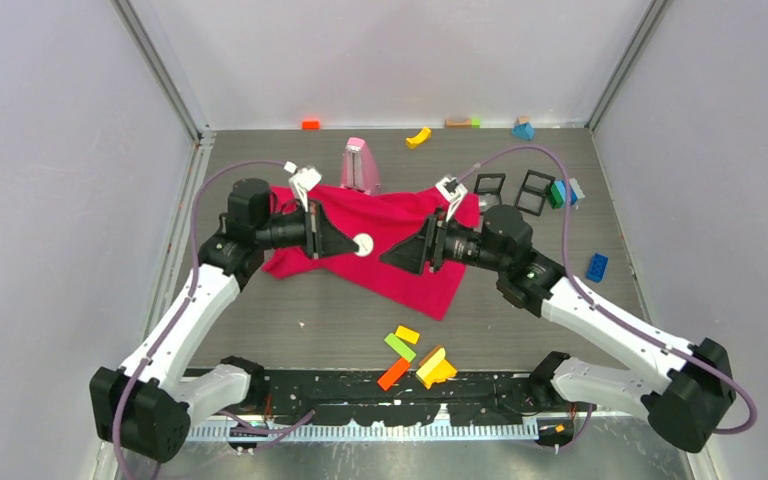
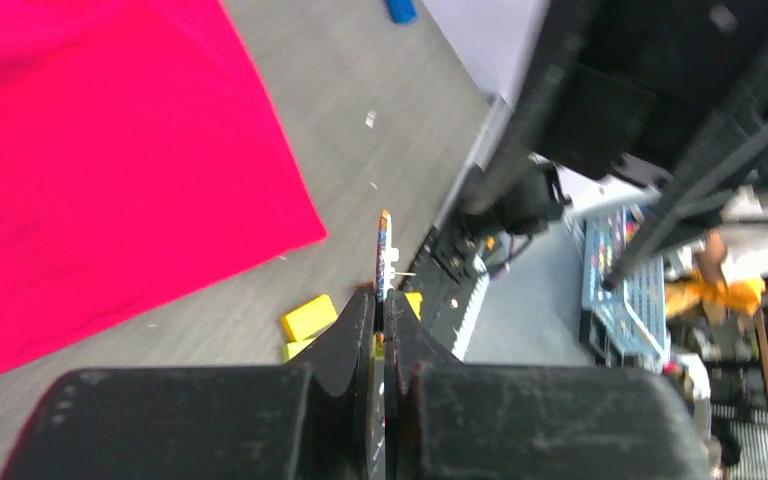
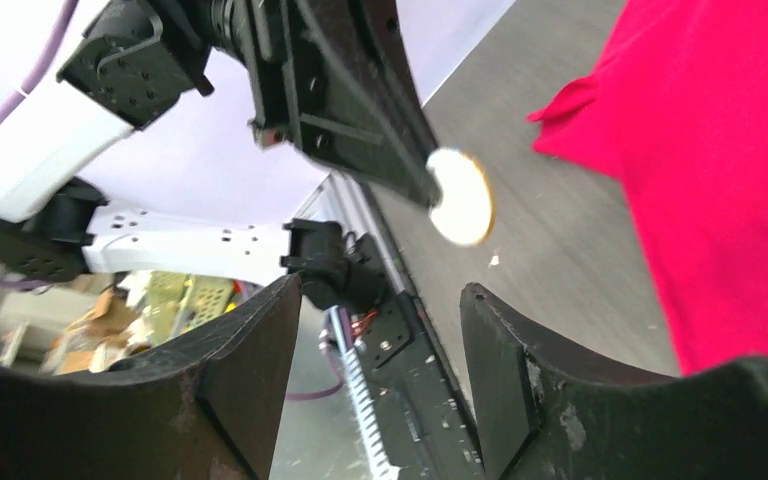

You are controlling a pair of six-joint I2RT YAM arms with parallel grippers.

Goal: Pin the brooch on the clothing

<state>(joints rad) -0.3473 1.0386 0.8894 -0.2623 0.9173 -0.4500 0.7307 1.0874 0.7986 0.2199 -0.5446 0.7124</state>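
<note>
Brooch (image 1: 363, 245) is pinched edge-on by the closed left gripper (image 1: 352, 243) above the clothing (image 1: 405, 222), not yet pinned; right gripper (image 3: 380, 300), at its 4 o'clock, is held parted, empty.

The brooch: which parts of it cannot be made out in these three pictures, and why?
Top external: the brooch is too small; only a pale disc shows, no pin or design.
Left wrist: it stands edge-on, so both faces are hidden; the left gripper covers its lower part.
Right wrist: its pale face is blurred; the left gripper's finger covers one edge.
</note>
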